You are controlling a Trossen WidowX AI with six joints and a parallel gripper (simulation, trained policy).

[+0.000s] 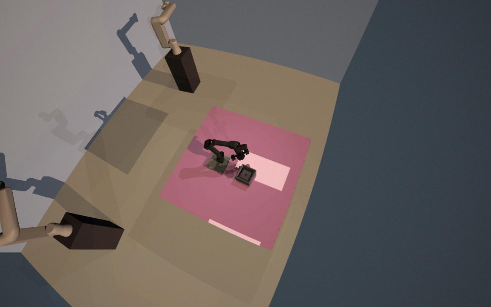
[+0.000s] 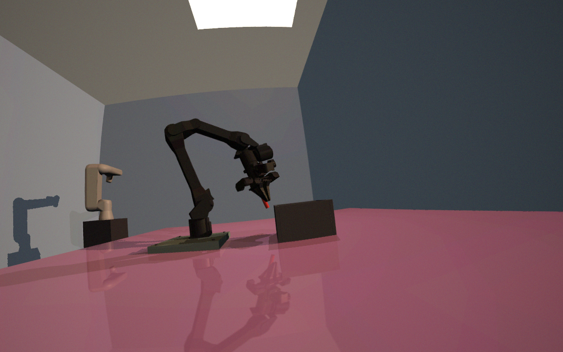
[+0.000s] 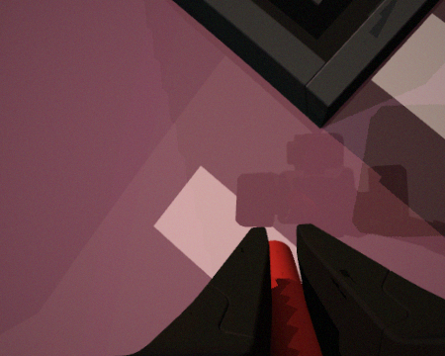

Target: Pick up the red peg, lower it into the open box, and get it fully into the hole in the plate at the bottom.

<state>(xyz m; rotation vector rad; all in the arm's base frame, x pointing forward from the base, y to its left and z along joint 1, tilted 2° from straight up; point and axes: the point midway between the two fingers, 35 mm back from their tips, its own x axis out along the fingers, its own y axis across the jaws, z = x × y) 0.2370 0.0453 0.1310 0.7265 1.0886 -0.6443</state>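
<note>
The red peg point(image 2: 265, 204) point(image 3: 284, 267) is held between the fingers of my gripper point(image 2: 267, 198) point(image 3: 282, 231), which is shut on it. The peg's lower end sticks out past the fingertips, tilted, and is off the pink surface. The open dark box point(image 1: 242, 181) point(image 2: 305, 222) point(image 3: 277, 44) stands close by; the gripper is beside it, outside its walls, with the peg's tip at about the height of its rim. The plate point(image 1: 243, 175) with a small dark hole shows at the bottom of the box in the top view. The peg is hidden in the top view.
The arm's base plate point(image 1: 215, 166) point(image 2: 187, 245) stands on the pink mat point(image 1: 216, 194) beside the box. Two tan arms point(image 1: 9, 213) point(image 1: 160, 32) on dark pedestals point(image 1: 98, 236) point(image 1: 183, 70) stand away from the mat.
</note>
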